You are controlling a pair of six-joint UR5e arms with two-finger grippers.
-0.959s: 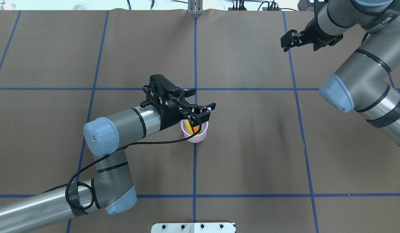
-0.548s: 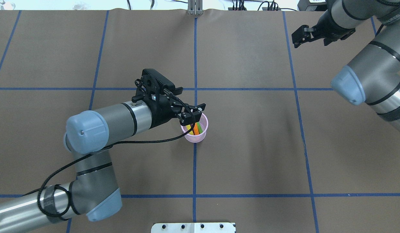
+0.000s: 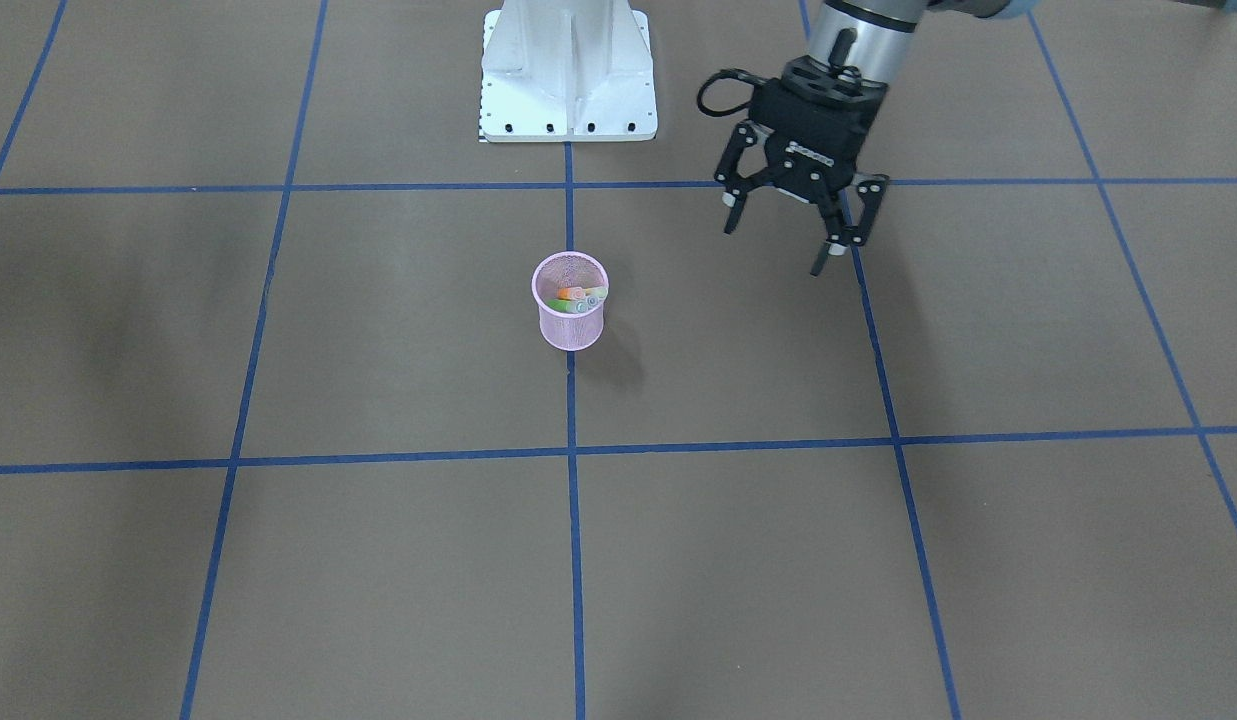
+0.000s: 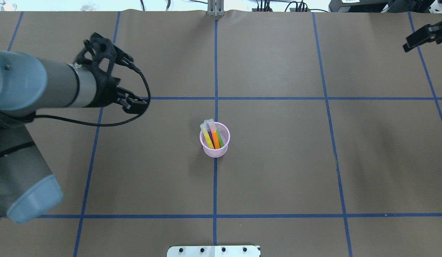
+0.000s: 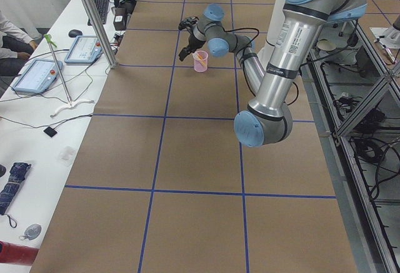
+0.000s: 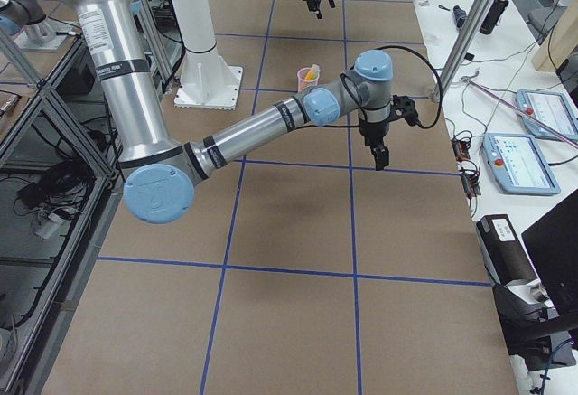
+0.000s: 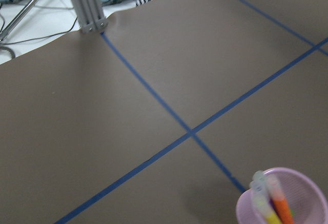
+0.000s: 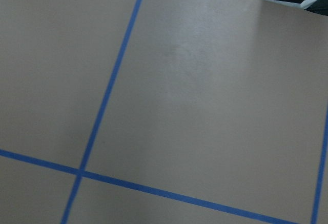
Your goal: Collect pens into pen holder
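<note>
Nothing is legible; the printed label (image 5: 284,32) on the near silver-grey metal arm tube (image 5: 275,73) is too small.

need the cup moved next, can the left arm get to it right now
Probably yes: the left gripper hangs open, off to one side of the pink cup, with only bare table between them. The pens poke above its rim, so a side grasp seems safer.

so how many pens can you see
4, all standing in the pen holder: the yellow pen leftmost from overhead, then purple pen, orange pen, green pen. Others could hide below.
</note>
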